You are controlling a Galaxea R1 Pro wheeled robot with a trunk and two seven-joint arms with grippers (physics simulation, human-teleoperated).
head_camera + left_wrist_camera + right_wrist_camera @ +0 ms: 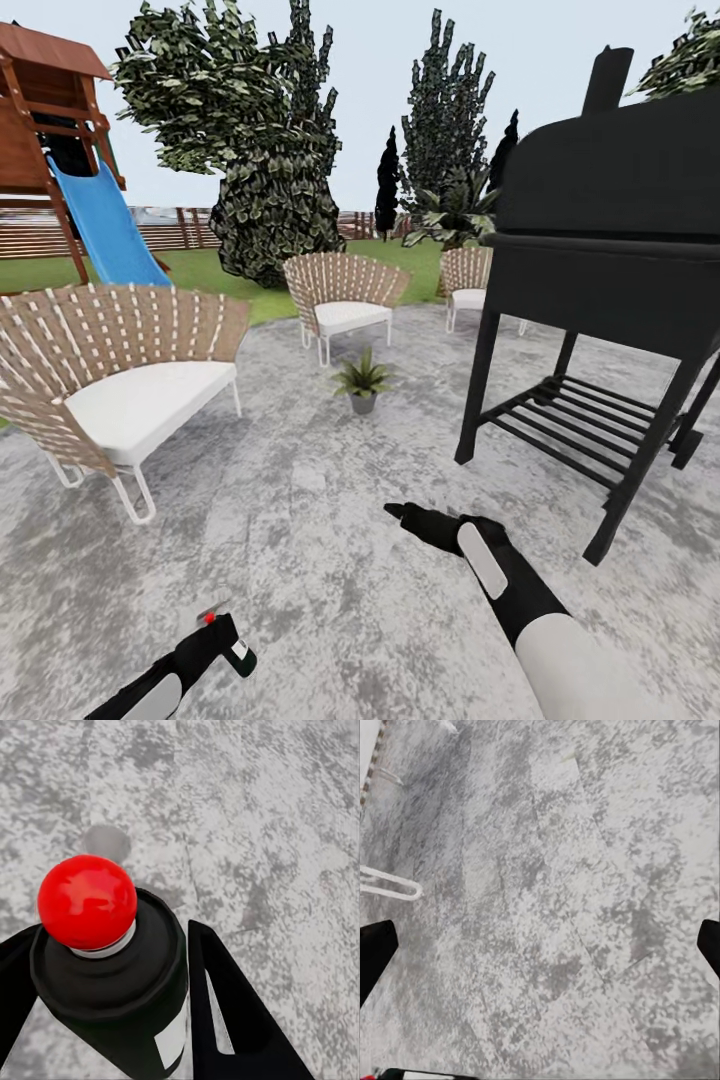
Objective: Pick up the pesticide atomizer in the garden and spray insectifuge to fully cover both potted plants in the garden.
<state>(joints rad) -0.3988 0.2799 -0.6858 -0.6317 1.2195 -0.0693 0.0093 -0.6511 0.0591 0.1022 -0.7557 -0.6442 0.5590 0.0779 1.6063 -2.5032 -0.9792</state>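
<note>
L end effector (112, 1020) grips atomizer (112, 975).

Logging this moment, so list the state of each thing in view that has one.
pesticide atomizer: held in the left claw, red top up
right claw: empty; open in the right wrist view
potted plant: upright on the paving
grill: lid shut

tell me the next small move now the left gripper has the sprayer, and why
Probably roll forward toward the potted plant. The left gripper is shut on the pesticide atomizer, but the plant stands well ahead on the paving between the chairs, likely too far to spray.
</note>
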